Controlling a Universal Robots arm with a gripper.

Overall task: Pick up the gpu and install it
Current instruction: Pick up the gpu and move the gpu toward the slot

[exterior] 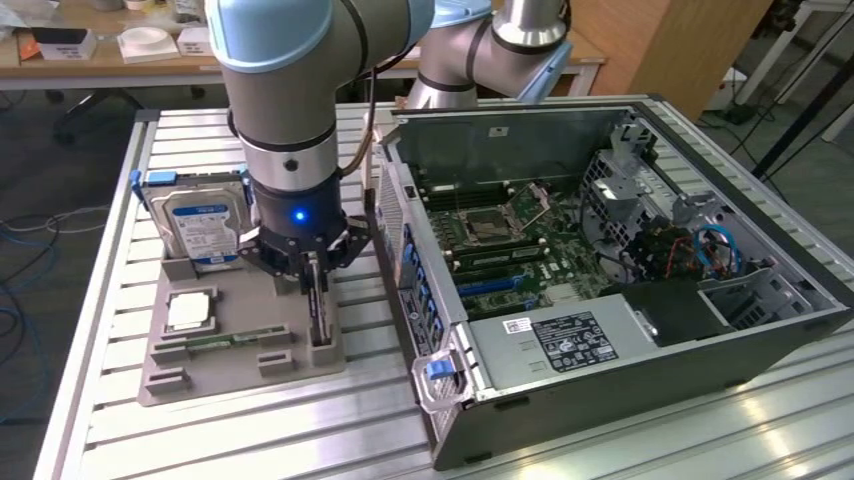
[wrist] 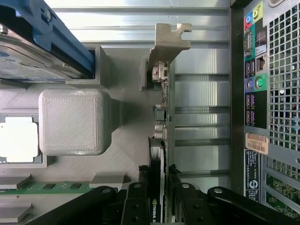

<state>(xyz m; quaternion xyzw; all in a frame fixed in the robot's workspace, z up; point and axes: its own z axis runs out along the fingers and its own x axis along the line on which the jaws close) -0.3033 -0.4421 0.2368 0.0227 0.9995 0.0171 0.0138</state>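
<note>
The gripper (exterior: 312, 268) is straddling the gpu (wrist: 161, 112), which is standing on edge in the gray holder (exterior: 214, 378) to present a graspable edge; whether it is already clamping cannot be told.

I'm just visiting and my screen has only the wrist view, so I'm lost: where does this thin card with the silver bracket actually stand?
Observer: The gpu stands on edge in a slot of a grey tray on a slatted metal table, with the claw down at its top edge.
Operator: And the perforated wall beside it?
Observer: That is the back of a computer case lying on its side, open side up, its motherboard exposed.
Operator: And the blue thing in the corner?
Observer: A carrier around a hard drive, which stands upright at the tray's far end in the exterior view.
</note>
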